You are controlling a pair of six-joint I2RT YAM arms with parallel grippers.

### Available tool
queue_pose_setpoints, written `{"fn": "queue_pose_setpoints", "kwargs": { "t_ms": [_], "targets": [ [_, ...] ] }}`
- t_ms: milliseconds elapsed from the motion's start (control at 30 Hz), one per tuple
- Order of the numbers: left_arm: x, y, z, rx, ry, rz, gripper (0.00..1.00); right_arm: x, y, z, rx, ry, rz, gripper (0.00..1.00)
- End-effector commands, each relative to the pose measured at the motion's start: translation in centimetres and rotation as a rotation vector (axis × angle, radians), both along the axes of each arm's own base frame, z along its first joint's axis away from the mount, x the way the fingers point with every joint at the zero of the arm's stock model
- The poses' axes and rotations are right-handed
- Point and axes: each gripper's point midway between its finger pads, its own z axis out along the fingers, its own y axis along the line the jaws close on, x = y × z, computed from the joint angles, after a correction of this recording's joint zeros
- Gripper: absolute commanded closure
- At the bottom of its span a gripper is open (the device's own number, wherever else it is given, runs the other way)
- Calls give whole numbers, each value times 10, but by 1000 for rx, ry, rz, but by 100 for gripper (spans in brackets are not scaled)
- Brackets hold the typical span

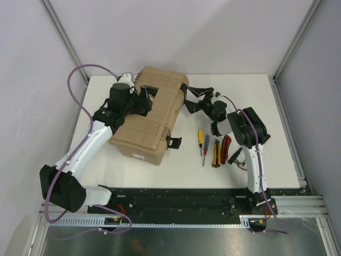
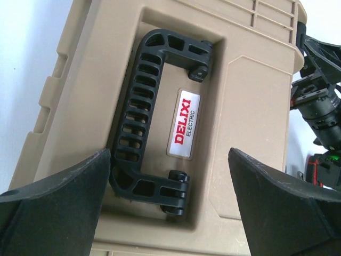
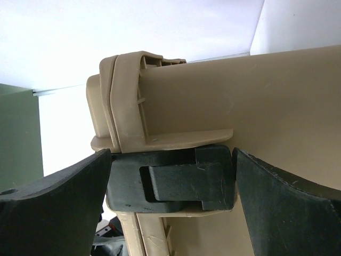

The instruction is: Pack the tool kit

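Now hovers left gripper (image 2: 169,152), spread wide, over handle (image 2: 139,106) of case (image 1: 146,125); brackets latch (image 3: 170,184) with right gripper (image 3: 171,153), equally spread, gripping nothing; leaves tools (image 1: 216,153) right of case.

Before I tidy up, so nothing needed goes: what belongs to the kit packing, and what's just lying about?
Job: tan case, yellow screwdriver, blue screwdriver, yellow knife, red-black pliers, black tool.
Lying about: nothing loose.

Wide-spread dark fingers (image 3: 58,208) of the right gripper (image 3: 171,160) flank a black latch (image 3: 176,184) on the tan ribbed case (image 3: 213,96). The latch fills the gap between them, and the case's corner flange sits just above it.
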Motion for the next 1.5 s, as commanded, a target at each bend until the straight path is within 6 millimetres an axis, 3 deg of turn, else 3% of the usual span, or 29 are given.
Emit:
{"fn": "queue_pose_setpoints", "kwargs": {
  "t_ms": [0,367,567,1100,1467],
  "targets": [
    [-18,-37,-43,-20,129,-110,8,-43,18,106,143,-365,88,1],
    [-30,-20,-82,38,216,-22,23,-50,10,133,124,-437,103,13],
    [-35,-13,-99,63,275,21,27,-47,10,125,77,-382,131,21],
    [-35,-18,-99,64,277,24,27,-45,16,104,-41,-177,180,24],
    [-37,-18,-98,68,273,34,27,-46,-1,133,-121,-175,110,23]
  ]
}}
